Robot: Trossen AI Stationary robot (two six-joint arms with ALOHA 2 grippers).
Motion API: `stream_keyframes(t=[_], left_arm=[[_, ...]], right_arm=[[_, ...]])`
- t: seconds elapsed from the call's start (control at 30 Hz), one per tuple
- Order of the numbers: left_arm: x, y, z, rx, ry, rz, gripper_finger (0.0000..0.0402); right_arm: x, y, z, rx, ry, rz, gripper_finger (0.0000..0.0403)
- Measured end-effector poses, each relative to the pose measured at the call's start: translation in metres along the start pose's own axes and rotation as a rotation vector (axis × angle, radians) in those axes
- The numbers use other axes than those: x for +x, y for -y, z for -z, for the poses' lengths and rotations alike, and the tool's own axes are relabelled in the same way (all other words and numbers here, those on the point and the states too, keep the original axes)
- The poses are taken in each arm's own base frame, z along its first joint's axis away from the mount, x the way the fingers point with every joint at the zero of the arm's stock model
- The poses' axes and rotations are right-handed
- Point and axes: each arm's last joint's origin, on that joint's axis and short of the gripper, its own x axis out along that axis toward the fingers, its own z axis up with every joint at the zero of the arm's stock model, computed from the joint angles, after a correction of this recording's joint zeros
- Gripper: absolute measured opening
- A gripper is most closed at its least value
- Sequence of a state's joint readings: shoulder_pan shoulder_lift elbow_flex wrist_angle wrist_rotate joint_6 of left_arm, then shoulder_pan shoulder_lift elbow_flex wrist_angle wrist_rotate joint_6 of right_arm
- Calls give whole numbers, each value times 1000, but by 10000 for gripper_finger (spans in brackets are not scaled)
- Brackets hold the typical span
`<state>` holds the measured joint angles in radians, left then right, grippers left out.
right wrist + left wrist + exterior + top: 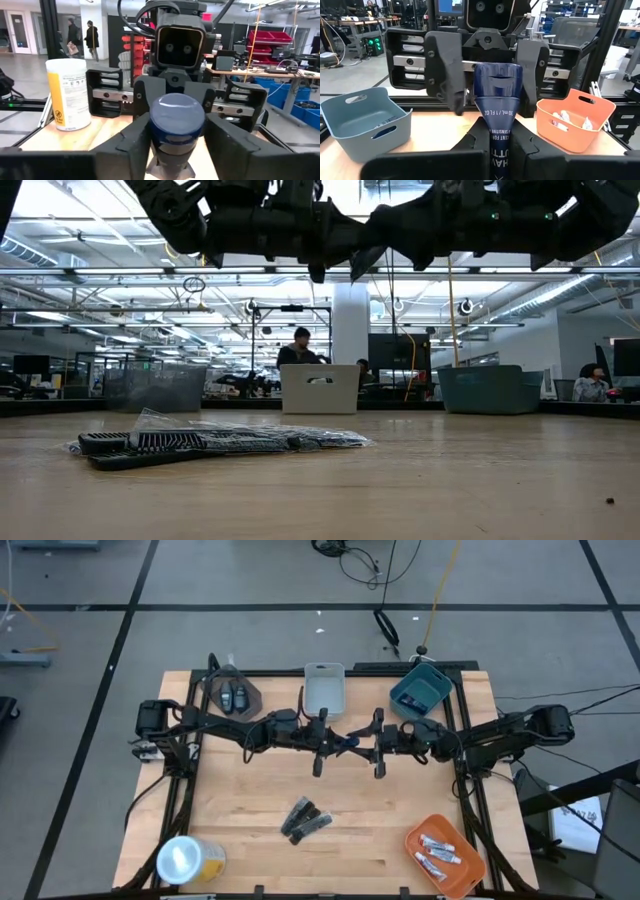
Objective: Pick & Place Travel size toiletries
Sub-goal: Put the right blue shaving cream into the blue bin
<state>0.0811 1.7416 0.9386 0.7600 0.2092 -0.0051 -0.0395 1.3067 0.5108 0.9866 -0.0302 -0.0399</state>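
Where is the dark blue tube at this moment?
The dark blue tube is in the air over the table's middle, between the left claw and the right claw. In the high view, it is just in front of the grey bin.

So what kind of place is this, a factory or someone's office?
Probably a robotics lab or workshop in an open-plan industrial hall. A wooden table carries two robot arms, cables trail over the taped floor, and shelves of red storage bins and workbenches with people stand behind.
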Motion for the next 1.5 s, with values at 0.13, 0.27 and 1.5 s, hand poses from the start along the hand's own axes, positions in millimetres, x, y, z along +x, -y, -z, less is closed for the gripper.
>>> stream_keyframes(t=[0.13,0.27,1.5], left_arm=[[0,0,0,0,0,-1,30],[0,0,0,7,1,-1,18],[-75,9,-64,-37,-235,-250,382]], right_arm=[[0,0,0,-9,1,-1,112],[0,0,0,-20,2,-1,112],[-6,0,2,5,-98,-1,112]])
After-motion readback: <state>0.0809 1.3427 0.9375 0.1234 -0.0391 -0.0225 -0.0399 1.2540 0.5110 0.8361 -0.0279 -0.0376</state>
